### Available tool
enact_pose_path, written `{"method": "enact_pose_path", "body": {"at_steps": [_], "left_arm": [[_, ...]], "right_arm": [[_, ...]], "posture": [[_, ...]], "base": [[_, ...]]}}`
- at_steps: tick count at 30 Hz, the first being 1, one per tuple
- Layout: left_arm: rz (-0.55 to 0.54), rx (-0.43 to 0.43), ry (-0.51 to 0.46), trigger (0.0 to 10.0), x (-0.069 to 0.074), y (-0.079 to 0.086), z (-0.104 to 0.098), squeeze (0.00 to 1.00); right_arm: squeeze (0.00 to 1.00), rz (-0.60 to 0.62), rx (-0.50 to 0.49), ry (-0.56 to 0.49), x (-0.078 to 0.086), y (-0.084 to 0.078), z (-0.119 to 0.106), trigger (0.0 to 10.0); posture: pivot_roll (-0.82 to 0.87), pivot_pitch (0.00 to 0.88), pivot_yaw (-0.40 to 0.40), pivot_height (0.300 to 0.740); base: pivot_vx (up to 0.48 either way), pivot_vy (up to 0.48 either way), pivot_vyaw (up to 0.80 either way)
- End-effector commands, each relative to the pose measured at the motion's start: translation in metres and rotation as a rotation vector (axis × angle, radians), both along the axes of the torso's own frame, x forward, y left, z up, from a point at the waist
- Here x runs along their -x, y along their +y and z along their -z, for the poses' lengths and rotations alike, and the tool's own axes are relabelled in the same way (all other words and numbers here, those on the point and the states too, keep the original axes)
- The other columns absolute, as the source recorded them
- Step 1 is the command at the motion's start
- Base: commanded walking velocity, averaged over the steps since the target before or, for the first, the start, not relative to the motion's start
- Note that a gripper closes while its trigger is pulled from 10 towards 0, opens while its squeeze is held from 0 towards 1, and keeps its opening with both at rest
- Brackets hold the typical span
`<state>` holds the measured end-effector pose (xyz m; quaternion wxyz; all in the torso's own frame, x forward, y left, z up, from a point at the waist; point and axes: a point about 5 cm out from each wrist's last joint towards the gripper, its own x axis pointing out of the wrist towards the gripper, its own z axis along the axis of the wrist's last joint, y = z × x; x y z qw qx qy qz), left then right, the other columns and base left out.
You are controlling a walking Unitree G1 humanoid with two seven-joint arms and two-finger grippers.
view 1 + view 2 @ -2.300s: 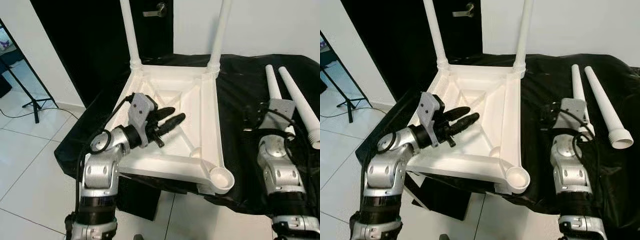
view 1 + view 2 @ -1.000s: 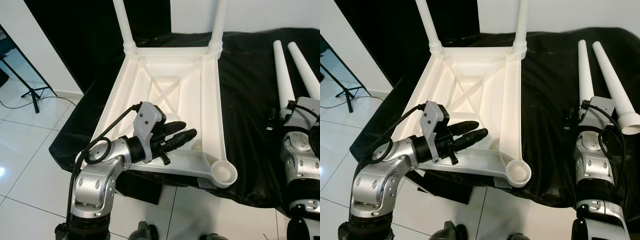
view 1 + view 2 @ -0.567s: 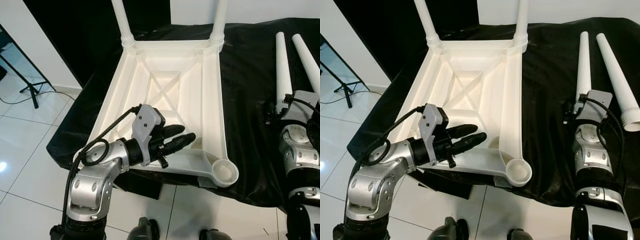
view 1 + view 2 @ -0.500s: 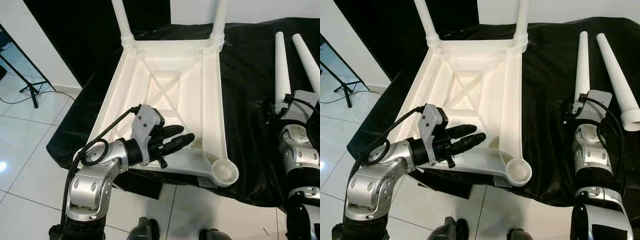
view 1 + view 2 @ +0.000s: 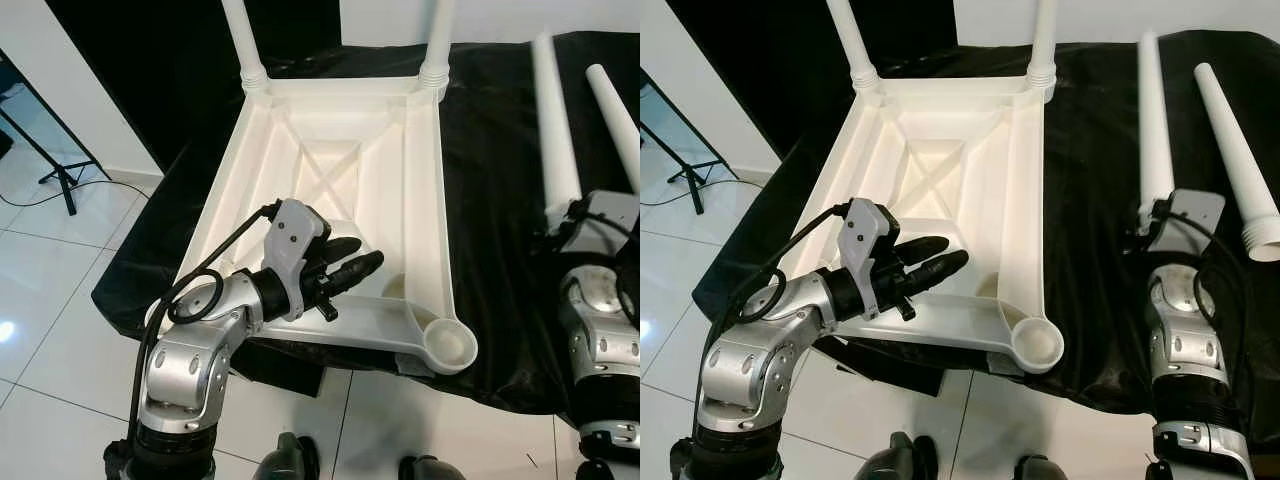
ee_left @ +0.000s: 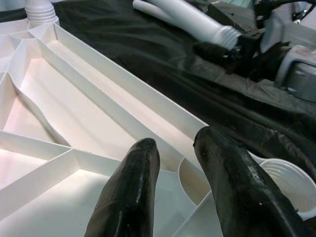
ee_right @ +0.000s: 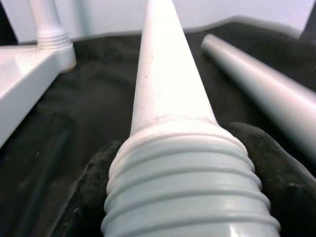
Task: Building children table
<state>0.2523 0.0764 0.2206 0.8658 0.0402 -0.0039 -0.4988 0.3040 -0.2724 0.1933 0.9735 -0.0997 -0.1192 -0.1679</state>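
While left tool (image 5: pixel 345 262) hovers spread over tabletop (image 5: pixel 345 170), right tool (image 7: pixel 173 197) grips leg (image 5: pixel 1152 120).

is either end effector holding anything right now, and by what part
The right end effector grips a long white tapered plastic table leg at its ribbed, threaded wide end. The left end effector holds nothing, open over the upturned white tabletop.

Head cams look down at table frame (image 5: pixel 340 170); wrist cams close along pincers.

No readable text, labels, brands, numbers or signs anywhere: none on white tabletop (image 5: pixel 345 180), table legs (image 5: pixel 1154 120), black cloth (image 5: pixel 500 200), grippers.
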Motion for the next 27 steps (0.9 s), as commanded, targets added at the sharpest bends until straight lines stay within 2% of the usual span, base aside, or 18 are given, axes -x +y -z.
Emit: {"method": "enact_pose_path", "body": {"at_steps": [1,3,8,9,12,15,16,18,19,23,26,27], "left_arm": [[0.001,0.005,0.0,10.0,0.001,0.0,0.001,0.0],[-0.002,0.009,0.002,10.0,0.001,0.001,0.001,0.0],[-0.003,0.01,0.005,10.0,0.002,0.001,0.001,0.0],[-0.005,0.014,0.009,10.0,0.002,0.001,0.002,0.0],[-0.008,0.015,0.011,10.0,0.002,0.001,0.002,0.0],[-0.008,0.025,0.021,10.0,0.003,-0.001,0.004,0.0],[-0.008,0.025,0.021,10.0,0.003,-0.001,0.004,0.0],[-0.005,0.029,0.023,10.0,0.004,-0.002,0.005,0.0],[-0.005,0.029,0.023,10.0,0.004,-0.002,0.005,0.0],[-0.004,0.034,0.028,10.0,0.005,-0.004,0.005,0.0],[-0.003,0.035,0.029,10.0,0.005,-0.004,0.005,0.0],[-0.003,0.038,0.032,10.0,0.006,-0.004,0.005,0.0]], "right_arm": [[0.0,0.083,0.019,-0.025,0.013,-0.011,-0.005,10.0],[0.0,0.165,0.037,-0.054,0.027,-0.022,-0.014,10.0],[0.0,0.242,0.043,-0.061,0.039,-0.035,-0.02,10.0],[0.0,0.297,0.033,-0.053,0.048,-0.044,-0.021,10.0],[0.0,0.342,0.032,-0.038,0.055,-0.053,-0.021,10.0],[0.0,0.459,0.037,0.005,0.075,-0.078,-0.019,10.0],[0.0,0.459,0.037,0.005,0.075,-0.078,-0.019,10.0],[0.0,0.51,0.034,0.04,0.084,-0.089,-0.017,10.0],[0.0,0.51,0.034,0.04,0.084,-0.089,-0.017,10.0],[0.0,0.556,-0.015,0.095,0.097,-0.108,-0.008,10.0],[0.0,0.554,-0.01,0.104,0.098,-0.11,-0.007,10.0],[0.0,0.478,-0.028,0.17,0.093,-0.11,0.002,10.0]], "posture": [[0.04,0.164,0.079,0.74],[0.04,0.166,0.076,0.74],[0.03,0.17,0.074,0.74],[0.03,0.173,0.072,0.74],[0.03,0.173,0.072,0.74],[0.01,0.183,0.069,0.74],[0.01,0.183,0.069,0.74],[0.0,0.187,0.067,0.74],[0.0,0.187,0.067,0.74],[0.0,0.19,0.065,0.74],[0.0,0.19,0.065,0.74],[0.0,0.197,0.06,0.74]], "base": [[0.0,0.0,0.0],[0.0,0.0,0.0],[0.0,0.0,0.0],[0.0,0.0,0.0],[0.0,0.0,0.0],[0.0,0.0,0.0],[0.0,0.0,0.0],[0.0,0.0,0.0],[0.0,0.0,0.0],[0.0,0.0,0.0],[0.0,0.0,0.0],[0.0,0.0,0.0]]}}
